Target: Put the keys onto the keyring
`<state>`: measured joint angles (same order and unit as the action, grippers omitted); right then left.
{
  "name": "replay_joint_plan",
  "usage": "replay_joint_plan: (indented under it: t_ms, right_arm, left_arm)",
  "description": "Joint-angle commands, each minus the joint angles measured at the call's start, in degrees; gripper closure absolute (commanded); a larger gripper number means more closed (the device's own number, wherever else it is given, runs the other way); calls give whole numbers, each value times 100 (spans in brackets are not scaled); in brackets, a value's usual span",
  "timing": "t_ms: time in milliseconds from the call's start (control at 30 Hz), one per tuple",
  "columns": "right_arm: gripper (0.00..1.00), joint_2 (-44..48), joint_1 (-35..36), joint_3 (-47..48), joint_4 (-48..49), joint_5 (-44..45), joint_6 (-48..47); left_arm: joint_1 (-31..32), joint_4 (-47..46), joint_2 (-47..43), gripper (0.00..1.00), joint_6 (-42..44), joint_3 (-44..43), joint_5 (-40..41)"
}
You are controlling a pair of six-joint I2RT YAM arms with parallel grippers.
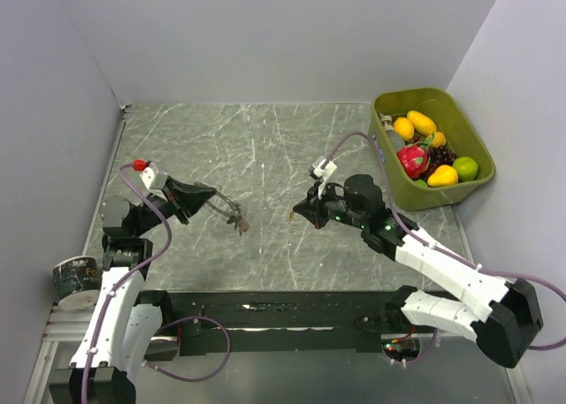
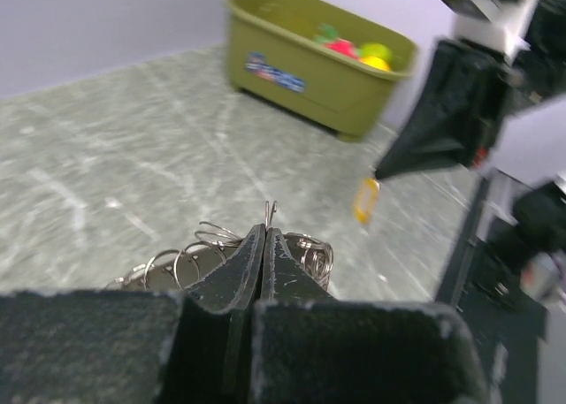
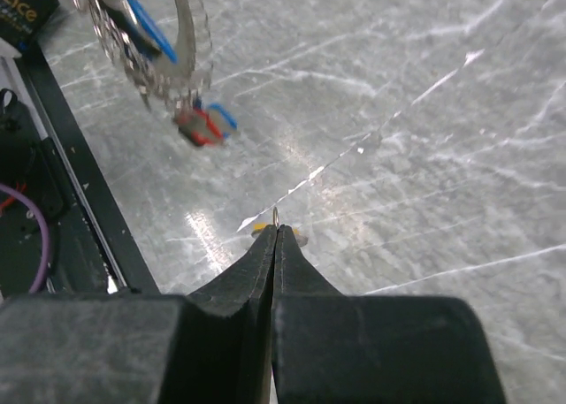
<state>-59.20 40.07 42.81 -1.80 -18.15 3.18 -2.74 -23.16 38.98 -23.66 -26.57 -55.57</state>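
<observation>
Fingers of the left gripper [image 2: 265, 234] clamp the keyring [image 3: 190, 33] aloft, the right gripper [image 3: 276, 233] pinches the yellow key [image 2: 365, 199] nearby, and either thin tip-hold could twist or slip during threading.

In the right wrist view the keyring [image 3: 168, 33] is blurred and cut off by the top edge. The blue and red keys [image 3: 205, 125] by it smear into coloured blobs, so their number cannot be told. The yellow key [image 3: 259, 230] is almost wholly hidden behind the pressed-together tips of the right gripper [image 3: 276, 236], with only slivers showing, and from the left wrist the closed left gripper [image 2: 265, 236] covers most of the ring's wire coils.
</observation>
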Motion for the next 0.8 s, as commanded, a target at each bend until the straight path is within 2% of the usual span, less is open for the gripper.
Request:
replay_joint_plan:
  t_ms: [0,133,400,533,633,700,767]
  right_arm:
    - [100,557,-35,-97,418,-294,-573]
    - [100,813,-44,-106,435,-540,-582]
    - [100,1042,-44,-71,426,-865,-678]
    - [100,1051,-44,-27,400,-901,-678]
    - [100,1068,-44,35,330,-857,-696]
    - [100,1121,-44,61,260,-813,-713]
    - [100,1217,-44,87,216,-786,-740]
  left_arm:
    - [570,-411,-48,99,281,-182,-709]
    - [1099,249,-31,99,932,-331,-929]
    - [1908,733,-145,99,1855,-384,-1237]
    - [2006,620,-365,99,1900,-297,-948]
    - [2050,199,-286,99,1646,-331,-702]
    - [2085,-4,-32,99,1522,-585,-648]
    - [2172,396,362,99,1793,-1127,-587]
